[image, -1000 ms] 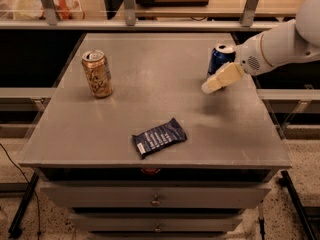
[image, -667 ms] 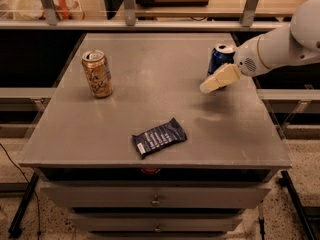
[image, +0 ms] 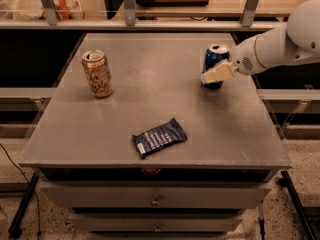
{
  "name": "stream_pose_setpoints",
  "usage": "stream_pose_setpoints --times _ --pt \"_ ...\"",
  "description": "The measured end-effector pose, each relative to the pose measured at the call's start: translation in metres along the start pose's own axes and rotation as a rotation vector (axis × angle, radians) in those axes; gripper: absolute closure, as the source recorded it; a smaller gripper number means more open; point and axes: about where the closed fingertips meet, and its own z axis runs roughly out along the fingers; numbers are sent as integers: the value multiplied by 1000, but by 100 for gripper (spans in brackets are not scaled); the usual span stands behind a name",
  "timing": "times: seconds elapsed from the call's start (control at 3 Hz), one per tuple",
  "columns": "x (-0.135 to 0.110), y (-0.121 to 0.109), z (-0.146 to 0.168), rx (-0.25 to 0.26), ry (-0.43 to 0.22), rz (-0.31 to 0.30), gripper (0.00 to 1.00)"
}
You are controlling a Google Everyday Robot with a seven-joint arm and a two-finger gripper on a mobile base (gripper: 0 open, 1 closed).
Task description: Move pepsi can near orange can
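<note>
The pepsi can [image: 215, 58] stands upright near the right rear of the grey table [image: 165, 94]. The gripper [image: 216, 74] is at the can's lower front, and its tan tip covers part of the can's side, so any lettering there is not readable. Whether the gripper is apart, together or clamped on the can cannot be told from this view. The white arm [image: 280, 44] enters from the right and is cut off by the frame edge. The orange can [image: 97, 74] stands upright at the left of the table, well apart from the pepsi can. A dark-blue snack wrapper [image: 159, 137] lies flat near the front edge, between the two cans and closer to the camera; its print is too small to read. Below the tabletop, drawer fronts [image: 156, 200] are partly in shadow and cut off at the bottom.
</note>
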Motion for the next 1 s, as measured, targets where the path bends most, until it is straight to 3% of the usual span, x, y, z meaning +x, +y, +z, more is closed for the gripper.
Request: stream_pose_setpoints --times 0.67,1.0 --pt "-18 -1 -11 -2 -23 -37 88" --pt "-47 2 -33 -1 -56 -101 100"
